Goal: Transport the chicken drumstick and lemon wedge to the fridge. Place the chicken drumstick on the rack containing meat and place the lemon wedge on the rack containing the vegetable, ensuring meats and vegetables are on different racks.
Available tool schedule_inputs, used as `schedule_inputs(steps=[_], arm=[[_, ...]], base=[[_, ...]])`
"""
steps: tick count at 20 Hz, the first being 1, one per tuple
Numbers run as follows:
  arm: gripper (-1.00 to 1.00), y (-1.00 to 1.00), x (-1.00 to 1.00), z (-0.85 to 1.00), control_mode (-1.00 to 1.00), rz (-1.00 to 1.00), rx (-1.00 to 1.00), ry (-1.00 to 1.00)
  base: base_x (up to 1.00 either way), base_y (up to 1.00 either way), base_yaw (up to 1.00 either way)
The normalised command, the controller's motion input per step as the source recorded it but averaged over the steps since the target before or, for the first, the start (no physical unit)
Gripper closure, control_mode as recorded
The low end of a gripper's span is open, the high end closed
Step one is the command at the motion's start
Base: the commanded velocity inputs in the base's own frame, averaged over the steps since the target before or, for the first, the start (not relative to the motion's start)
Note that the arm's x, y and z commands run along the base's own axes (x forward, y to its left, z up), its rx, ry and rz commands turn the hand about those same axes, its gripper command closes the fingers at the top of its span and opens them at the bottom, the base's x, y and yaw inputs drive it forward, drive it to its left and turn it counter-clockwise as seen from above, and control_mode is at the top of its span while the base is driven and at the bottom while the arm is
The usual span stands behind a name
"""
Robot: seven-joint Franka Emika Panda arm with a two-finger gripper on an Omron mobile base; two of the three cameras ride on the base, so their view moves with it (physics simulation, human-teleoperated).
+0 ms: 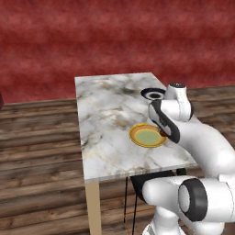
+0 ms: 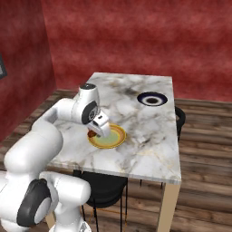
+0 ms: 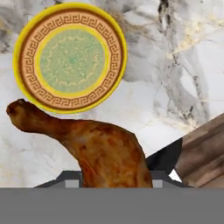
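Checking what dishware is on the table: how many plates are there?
1: a yellow-rimmed plate near the marble table's front edge, besides a dark-rimmed bowl near its far right side. None hidden, seemingly.

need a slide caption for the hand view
Chicken drumstick held in the pincer above the marble table, its bone end near the empty yellow-rimmed plate.

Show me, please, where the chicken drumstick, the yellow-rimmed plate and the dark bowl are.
chicken drumstick [image 3: 109, 153], hand view, meaty end.
yellow-rimmed plate [image 3: 27, 57], hand view, patterned rim.
dark bowl [image 2: 152, 99], right base view, rim.
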Motion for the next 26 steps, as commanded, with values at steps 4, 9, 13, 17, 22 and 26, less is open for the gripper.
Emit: schedule_inputs(steps=[4, 9, 13, 17, 22, 26], arm=[[1.0, 0.0, -1.0, 0.78, -1.0, 0.34, -0.06, -0.21], [1.0, 0.0, -1.0, 0.73, -1.0, 0.14, 0.0, -0.18], [1.0, 0.03, -0.93, 0.93, -1.0, 0.07, 0.0, -0.3], [1.0, 0.01, -0.84, 0.99, -1.0, 0.04, 0.0, -0.18], [1.0, 0.07, -0.82, 0.79, -1.0, 0.0, 0.0, -0.08], [1.0, 0.27, -0.75, 0.77, -1.0, 0.0, 0.0, 0.0]], base=[[0.0, 0.0, 0.0], [0.0, 0.0, 0.0], [0.0, 0.0, 0.0], [0.0, 0.0, 0.0], [0.0, 0.0, 0.0], [0.0, 0.0, 0.0]])
